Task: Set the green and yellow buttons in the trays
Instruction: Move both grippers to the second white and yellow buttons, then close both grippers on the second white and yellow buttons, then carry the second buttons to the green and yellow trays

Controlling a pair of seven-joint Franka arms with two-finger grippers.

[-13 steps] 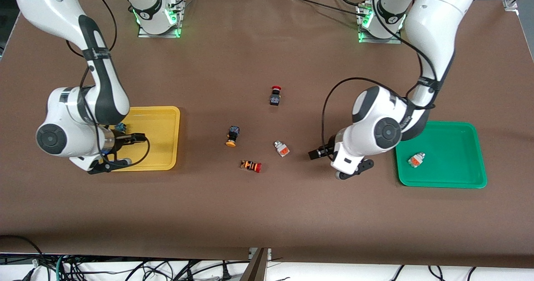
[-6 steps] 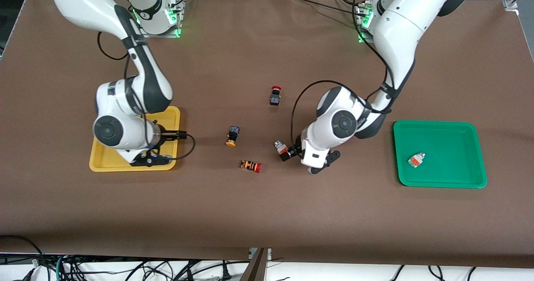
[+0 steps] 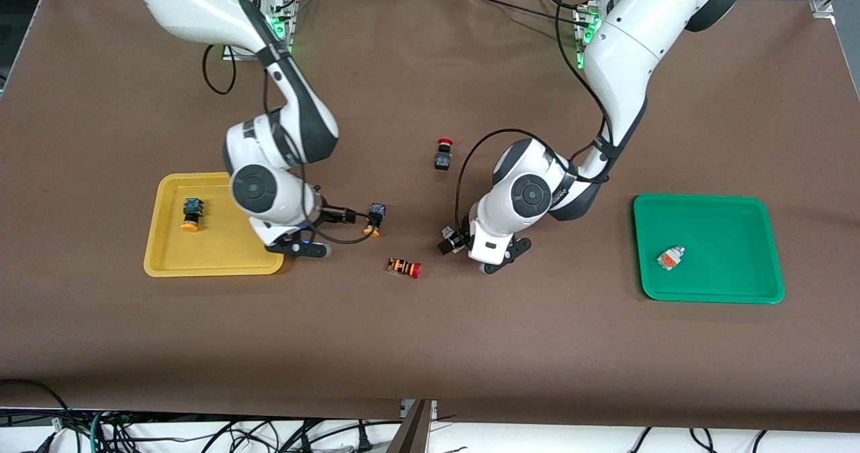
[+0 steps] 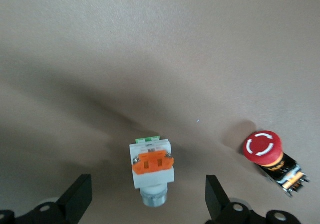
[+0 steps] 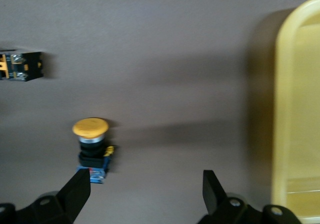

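Observation:
A black-bodied yellow-capped button (image 3: pixel 374 218) lies mid-table. My right gripper (image 3: pixel 349 216) is open and still well above the table, coming toward it; in the right wrist view the button (image 5: pixel 91 146) sits close to one fingertip (image 5: pixel 77 189), at the edge of the gap of the gripper (image 5: pixel 145 186). A second yellow-capped button (image 3: pixel 191 212) lies in the yellow tray (image 3: pixel 215 261). My left gripper (image 3: pixel 448 244) is open over a silver-white button (image 3: pixel 446 232); its fingers straddle that button (image 4: pixel 152 169), well apart from it. Another silver-white button (image 3: pixel 670 257) lies in the green tray (image 3: pixel 709 296).
A black-bodied red-capped button (image 3: pixel 443 154) lies farther from the front camera. An orange-striped red-capped button (image 3: pixel 404 267) lies nearer, between the two grippers; it shows in both wrist views (image 4: pixel 272 156) (image 5: pixel 20 66). The yellow tray's rim (image 5: pixel 287 108) is close to the right gripper.
Both arms swung toward the table's middle. The right gripper left the yellow tray, uncovering the button there, and came toward the yellow-capped button. The left gripper came over the silver-white button.

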